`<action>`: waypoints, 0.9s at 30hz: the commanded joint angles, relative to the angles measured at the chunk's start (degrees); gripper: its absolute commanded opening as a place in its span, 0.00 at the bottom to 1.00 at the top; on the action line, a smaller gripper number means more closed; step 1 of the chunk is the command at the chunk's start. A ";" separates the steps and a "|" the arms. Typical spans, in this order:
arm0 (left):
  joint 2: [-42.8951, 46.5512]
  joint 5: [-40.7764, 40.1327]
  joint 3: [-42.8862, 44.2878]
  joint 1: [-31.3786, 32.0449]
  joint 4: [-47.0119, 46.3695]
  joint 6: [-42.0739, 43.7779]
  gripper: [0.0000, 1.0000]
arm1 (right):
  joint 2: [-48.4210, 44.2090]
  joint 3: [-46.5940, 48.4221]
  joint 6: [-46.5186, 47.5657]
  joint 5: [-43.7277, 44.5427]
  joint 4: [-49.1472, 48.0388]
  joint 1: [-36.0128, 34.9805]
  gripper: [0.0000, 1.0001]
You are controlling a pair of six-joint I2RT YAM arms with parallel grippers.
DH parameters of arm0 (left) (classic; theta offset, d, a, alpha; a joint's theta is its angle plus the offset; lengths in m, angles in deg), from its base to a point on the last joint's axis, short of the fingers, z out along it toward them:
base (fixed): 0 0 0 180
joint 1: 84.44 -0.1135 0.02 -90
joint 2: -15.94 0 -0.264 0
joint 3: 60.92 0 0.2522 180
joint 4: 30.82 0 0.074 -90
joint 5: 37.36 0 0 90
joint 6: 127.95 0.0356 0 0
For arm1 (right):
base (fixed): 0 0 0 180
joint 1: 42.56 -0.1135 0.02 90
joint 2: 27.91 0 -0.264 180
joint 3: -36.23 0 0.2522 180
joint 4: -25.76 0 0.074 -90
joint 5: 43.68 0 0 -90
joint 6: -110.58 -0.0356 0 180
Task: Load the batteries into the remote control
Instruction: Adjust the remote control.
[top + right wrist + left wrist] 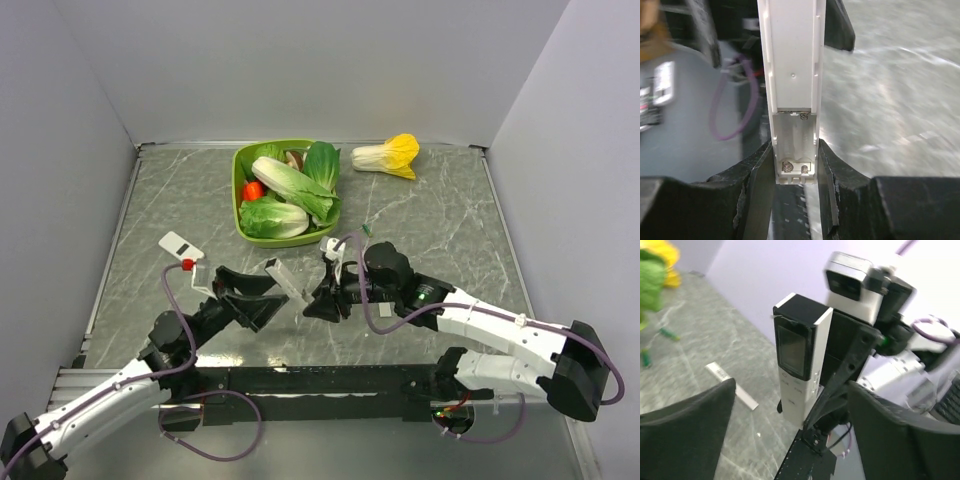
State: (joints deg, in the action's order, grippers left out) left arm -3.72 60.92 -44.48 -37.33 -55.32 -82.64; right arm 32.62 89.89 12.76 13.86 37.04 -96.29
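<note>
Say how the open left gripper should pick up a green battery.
Take the battery across its round sides at mid-length, coming straight down from above: it lies flat on the table, so only its upper curve is exposed and its ends are tiny.

A green bowl (238, 195) at the far middle of the grey marbled surface (440, 225) holds leafy vegetables (292, 186) and a small red piece (254, 190). Just right of it lies a yellow-tipped cabbage (388, 155). A white remote-like device lies near the left.

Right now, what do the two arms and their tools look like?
The left arm and right arm have white links, black joints and looping purple cables. The left tool and right tool are black, with broad wedge-shaped fingers.
</note>
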 commanded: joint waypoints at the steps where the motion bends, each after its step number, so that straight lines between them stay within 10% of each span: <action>1: 0.77 -10.36 5.58 -0.18 13.82 -4.96 0.99 | -0.77 3.60 3.59 15.37 5.81 -2.06 0.00; 11: -10.92 -18.20 14.46 -0.09 22.09 -12.08 0.99 | 6.52 9.32 3.86 37.64 11.18 -10.59 0.00; 27: -16.63 -18.64 10.24 0.61 13.13 -16.49 0.81 | 10.74 11.51 2.28 41.79 10.74 -13.85 0.00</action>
State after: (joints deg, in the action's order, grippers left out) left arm -18.91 43.67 -33.68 -37.00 -37.16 -98.68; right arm 43.09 97.89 15.65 54.14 49.57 -109.17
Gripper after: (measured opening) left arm 0.835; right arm 0.407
